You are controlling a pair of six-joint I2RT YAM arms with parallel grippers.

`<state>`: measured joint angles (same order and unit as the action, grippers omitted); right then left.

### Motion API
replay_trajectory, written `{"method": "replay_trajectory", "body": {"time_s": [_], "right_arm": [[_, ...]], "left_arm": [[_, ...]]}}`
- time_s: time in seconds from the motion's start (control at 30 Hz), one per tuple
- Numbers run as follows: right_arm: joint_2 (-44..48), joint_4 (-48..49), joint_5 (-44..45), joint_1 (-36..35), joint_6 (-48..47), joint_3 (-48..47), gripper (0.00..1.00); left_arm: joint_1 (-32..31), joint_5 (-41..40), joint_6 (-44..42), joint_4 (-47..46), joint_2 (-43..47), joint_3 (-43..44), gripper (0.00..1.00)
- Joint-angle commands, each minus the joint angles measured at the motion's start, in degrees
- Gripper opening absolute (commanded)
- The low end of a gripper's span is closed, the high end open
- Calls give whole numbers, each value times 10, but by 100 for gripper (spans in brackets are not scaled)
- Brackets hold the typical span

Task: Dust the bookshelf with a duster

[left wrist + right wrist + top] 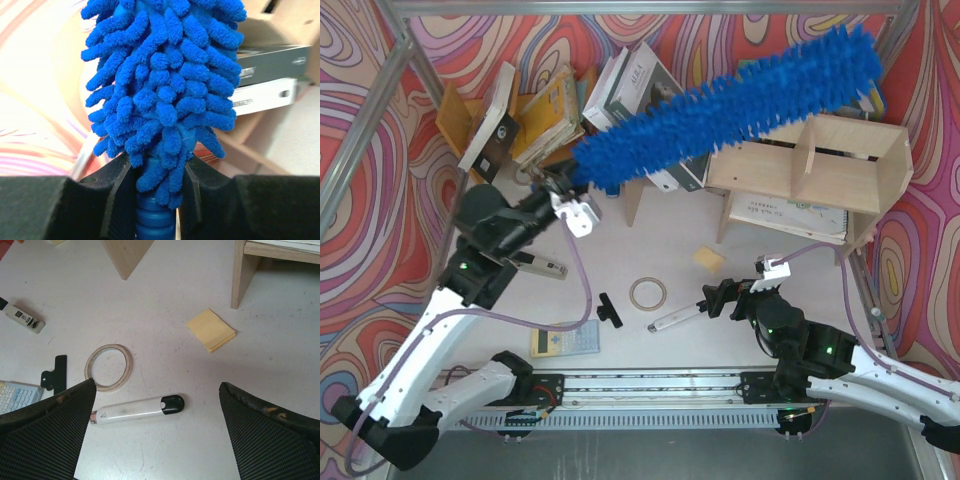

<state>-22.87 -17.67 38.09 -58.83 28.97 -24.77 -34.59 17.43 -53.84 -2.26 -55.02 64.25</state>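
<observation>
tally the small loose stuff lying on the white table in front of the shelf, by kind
marker pen: 1
tape ring: 1
yellow sticky pad: 1
black clip: 1
calculator: 1
small white labelled gadget: 1
total: 6

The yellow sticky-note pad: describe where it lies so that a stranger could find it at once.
Start at the plywood bookshelf on the table's far right side. Near the foot of one upright, beyond the tape ring and the marker pen, lies the sticky-note pad. It is the only flat, pale yellow square there.
</observation>
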Motion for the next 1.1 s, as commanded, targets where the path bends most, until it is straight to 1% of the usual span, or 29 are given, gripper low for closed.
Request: {"method": "replay_trajectory", "body": {"time_s": [0.0,0.07,0.2,0.3,0.47,0.63,0.87,1.07], "right_arm": [[5,-2,12,0,6,-4,98],[6,-3,11,0,7,-5,98],[5,-3,11,0,7,-4,98],[2,-3,11,0,7,-5,98],[-6,-2,12,0,8,-5,98],[-12,0,14,0,7,-6,98],[-20,1,15,0,7,-8,98],[-26,1,16,0,9,-9,99]], "left_arm": [[74,61,-3,27,-6,45,0],[114,87,13,22,-20,66,0],[173,115,30,7,-56,111,0],[220,140,63,-22,-88,141,0],[273,164,97,-54,-136,175,0],[296,183,107,-54,-168,196,0],[298,196,103,-52,-192,188,0],[302,192,95,-45,-227,200,0]]}}
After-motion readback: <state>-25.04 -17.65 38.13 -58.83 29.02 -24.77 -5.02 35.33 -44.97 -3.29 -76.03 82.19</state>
